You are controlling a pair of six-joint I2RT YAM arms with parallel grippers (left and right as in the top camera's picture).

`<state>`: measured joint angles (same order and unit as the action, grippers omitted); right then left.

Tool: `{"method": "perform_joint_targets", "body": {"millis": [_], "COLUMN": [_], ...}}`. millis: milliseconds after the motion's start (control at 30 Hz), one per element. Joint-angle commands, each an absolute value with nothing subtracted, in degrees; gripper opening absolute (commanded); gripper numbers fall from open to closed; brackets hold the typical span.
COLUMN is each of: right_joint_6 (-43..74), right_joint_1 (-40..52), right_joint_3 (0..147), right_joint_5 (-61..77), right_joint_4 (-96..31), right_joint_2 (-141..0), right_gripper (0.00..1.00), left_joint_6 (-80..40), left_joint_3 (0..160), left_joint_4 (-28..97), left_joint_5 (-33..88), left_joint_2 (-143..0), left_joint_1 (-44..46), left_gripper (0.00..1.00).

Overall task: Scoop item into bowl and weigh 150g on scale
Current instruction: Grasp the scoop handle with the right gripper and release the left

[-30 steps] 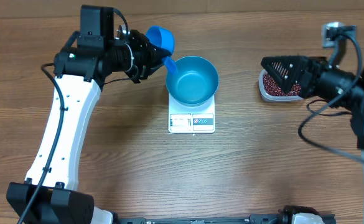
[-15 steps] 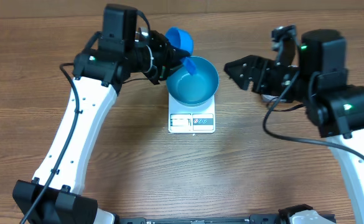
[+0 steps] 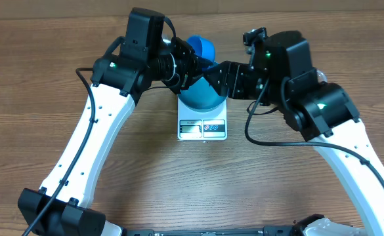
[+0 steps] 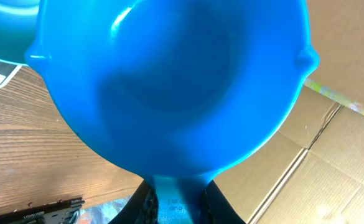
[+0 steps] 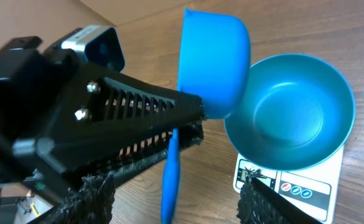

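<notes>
My left gripper is shut on the handle of a small blue scoop, held on its side above the back rim of the bowl. No beans show in the scoop. The blue bowl stands empty on the white scale. My right gripper is open. Its fingers stand either side of the scoop's hanging handle without touching it. The item is hidden.
My right arm reaches in from the right and covers the table to the right of the scale. The left arm slants across the left half. A cardboard box lies beyond the table edge in the left wrist view.
My right arm has swung left from the bean tub to over the bowl, its jaws narrowing. The left gripper has carried the scoop a little to the right, above the bowl's rim.
</notes>
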<state>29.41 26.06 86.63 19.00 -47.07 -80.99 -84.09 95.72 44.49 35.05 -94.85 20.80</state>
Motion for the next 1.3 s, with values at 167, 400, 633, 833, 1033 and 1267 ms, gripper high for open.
{"method": "perform_joint_targets", "body": {"millis": [167, 400, 633, 833, 1033, 1267], "right_joint_6": [31.77, 34.54, 36.42, 38.17, 39.05, 39.05], "right_joint_1": [28.08, 28.12, 28.12, 28.12, 28.12, 28.12], "right_joint_3": [88.05, 88.05, 88.03, 88.03, 88.03, 88.03], "right_joint_5": [16.08, 11.44, 11.62, 11.62, 11.60, 11.57], "right_joint_4": [-44.95, -43.55, -43.99, -44.18, -44.16, -43.72], "right_joint_2": [-83.20, -83.24, -83.66, -84.68, -84.90, -84.90], "right_gripper": [0.54, 0.43, 0.33, 0.31, 0.26, 0.12], "left_joint_6": [-86.39, -85.71, -85.73, -85.76, -85.76, -85.73], "left_joint_3": [96.53, 96.53, 96.53, 96.51, 96.53, 96.53], "left_joint_4": [43.64, 43.66, 43.46, 43.18, 43.00, 43.03], "left_joint_5": [33.17, 33.06, 33.23, 33.23, 33.21, 33.21], "left_joint_2": [-95.46, -95.46, -95.46, -95.46, -95.46, -95.46], "left_joint_1": [21.50, 21.93, 21.96, 21.96, 22.24, 22.26], "left_gripper": [0.04, 0.04, 0.04, 0.04, 0.04, 0.04]}}
